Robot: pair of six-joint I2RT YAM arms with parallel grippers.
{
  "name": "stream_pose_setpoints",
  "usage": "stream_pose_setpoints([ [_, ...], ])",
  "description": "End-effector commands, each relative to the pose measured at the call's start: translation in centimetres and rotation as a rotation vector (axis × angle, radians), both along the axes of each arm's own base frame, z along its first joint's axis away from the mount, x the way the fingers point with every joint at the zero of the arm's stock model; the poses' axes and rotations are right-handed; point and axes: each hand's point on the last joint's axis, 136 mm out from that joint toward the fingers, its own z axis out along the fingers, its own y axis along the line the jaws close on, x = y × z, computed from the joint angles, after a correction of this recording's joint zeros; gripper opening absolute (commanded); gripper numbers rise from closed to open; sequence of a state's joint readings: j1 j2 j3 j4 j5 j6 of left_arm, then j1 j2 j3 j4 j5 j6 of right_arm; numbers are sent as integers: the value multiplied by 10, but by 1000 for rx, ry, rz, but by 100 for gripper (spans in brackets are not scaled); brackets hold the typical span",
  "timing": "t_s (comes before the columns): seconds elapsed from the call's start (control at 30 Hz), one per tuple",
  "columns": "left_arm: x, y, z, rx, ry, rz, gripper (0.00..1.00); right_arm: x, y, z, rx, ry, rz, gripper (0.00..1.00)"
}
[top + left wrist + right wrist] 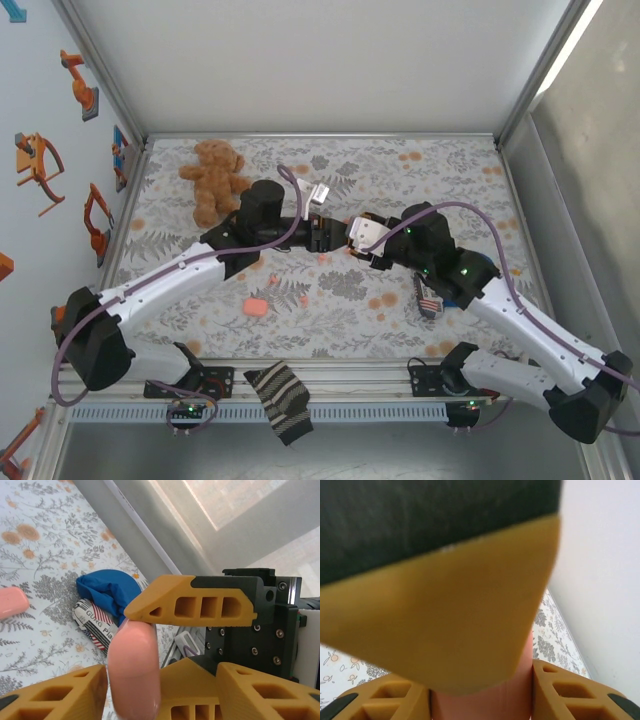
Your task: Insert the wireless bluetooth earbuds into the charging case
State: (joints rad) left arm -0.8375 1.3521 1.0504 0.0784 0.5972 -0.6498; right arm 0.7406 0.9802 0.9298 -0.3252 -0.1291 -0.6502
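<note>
A pink charging case (134,670) hangs upright above the floral cloth, mid-table. My right gripper (480,695) is shut on it, its fingers (190,605) pressing the case's sides. My left gripper (160,680) faces it with jaws apart, one on either side of the case. Its left finger (55,695) touches the case and the other stands off. One left finger (445,610) blocks most of the right wrist view, with the case (485,700) below it. Both grippers (335,238) meet at the table's middle. The earbuds are hidden. A second pink case (255,307) lies on the cloth.
A brown teddy bear (213,175) sits at the back left. A blue cloth (107,592) and a flag-printed packet (95,625) lie near the right arm. A striped sock (280,400) hangs over the front rail. Walls close the table's left, back and right.
</note>
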Motion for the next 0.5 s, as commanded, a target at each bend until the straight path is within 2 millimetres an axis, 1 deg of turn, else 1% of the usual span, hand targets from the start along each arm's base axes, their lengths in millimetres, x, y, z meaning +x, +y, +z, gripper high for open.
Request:
stream_pose_setpoints([
  [0.0, -3, -6, 15, -33, -39, -36, 53, 3, 1, 16, 19, -27, -16, 40],
  [0.17, -4, -4, 13, -19, -43, -34, 47, 4, 0, 18, 20, -30, -27, 40],
  [0.33, -4, -4, 8, -4, -37, -36, 44, 5, 0, 21, 37, -35, -33, 40],
  [0.47, -5, -5, 7, -5, -41, -41, 37, 5, 0, 23, 44, -38, -34, 40],
])
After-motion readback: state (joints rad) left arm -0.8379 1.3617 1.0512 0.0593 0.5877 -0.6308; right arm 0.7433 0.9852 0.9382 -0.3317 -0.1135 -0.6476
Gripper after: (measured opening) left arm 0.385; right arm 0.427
